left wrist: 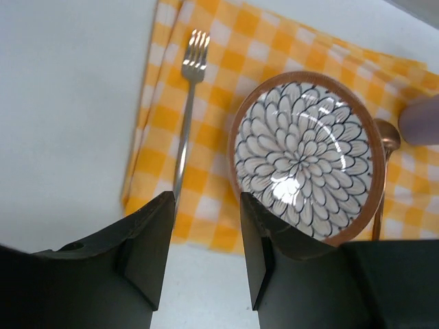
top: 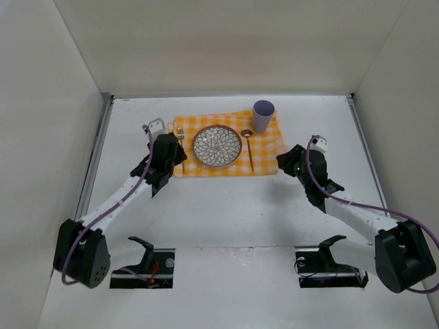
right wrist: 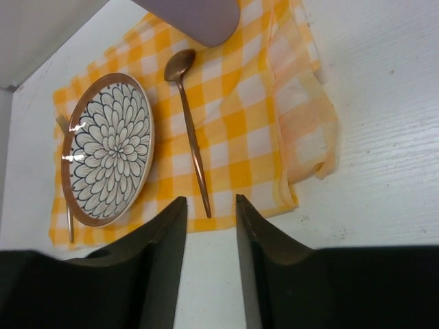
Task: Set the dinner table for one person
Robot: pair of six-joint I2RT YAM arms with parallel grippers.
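White walls (top: 233,48) close in the counter (top: 226,219) on three sides. It lies flat and looks widest from left to right in the overhead view. On its far middle a yellow checked cloth (top: 264,161) carries a plate (top: 217,146), with a fork (top: 180,140) to the left, a spoon (top: 248,147) to the right and a cup (top: 263,115) behind. The left gripper (left wrist: 206,205) hangs at the cloth's near left edge, parted and empty. The right gripper (right wrist: 210,202) is by the near right edge, narrowly parted and empty.
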